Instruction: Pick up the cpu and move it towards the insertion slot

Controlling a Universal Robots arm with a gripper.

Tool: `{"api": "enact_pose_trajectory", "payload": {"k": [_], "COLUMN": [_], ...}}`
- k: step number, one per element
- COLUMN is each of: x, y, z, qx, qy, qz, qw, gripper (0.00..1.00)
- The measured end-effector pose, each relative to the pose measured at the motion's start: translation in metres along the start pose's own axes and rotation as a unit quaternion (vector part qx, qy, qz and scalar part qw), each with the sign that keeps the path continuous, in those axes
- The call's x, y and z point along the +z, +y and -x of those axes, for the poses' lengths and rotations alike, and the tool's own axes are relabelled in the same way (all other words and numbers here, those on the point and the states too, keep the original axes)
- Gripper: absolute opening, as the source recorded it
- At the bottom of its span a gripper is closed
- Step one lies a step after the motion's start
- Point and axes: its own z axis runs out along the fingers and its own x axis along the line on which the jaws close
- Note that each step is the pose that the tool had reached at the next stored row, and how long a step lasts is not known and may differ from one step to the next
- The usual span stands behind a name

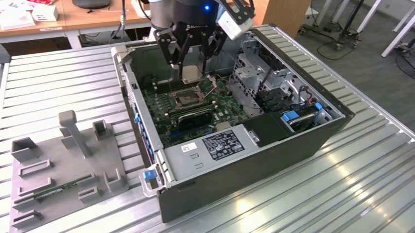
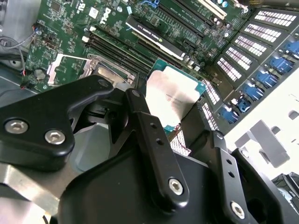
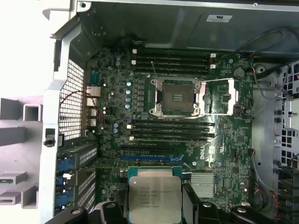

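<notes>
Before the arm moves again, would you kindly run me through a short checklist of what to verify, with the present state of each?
1. Chip held: the gripper is shut on the cpu, pinched at two opposite edges. Ok.
2. Socket open: the insertion slot shows a bare centre, with its metal cover swung aside. Ok.
3. Chip above the board, clear of the memory slots. Ok.
4. Chip over the socket: it hangs off to one side. Not ok.
5. Corner orientation against the socket: cannot tell.
</notes>
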Motion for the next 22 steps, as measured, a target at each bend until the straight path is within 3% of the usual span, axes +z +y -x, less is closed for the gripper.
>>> {"api": "enact_pose_trajectory", "payload": {"k": [9,22], "x": [0.002,0.0054], "y": [0.0077,0.0258], "z": [0.0001,0.0004], "qx": [0.0,0.0], "qy": [0.0,0.0], "qz": [0.0003,0.0009], "qw": [1.0,1.0], "gripper": [0.54,0.54]}}
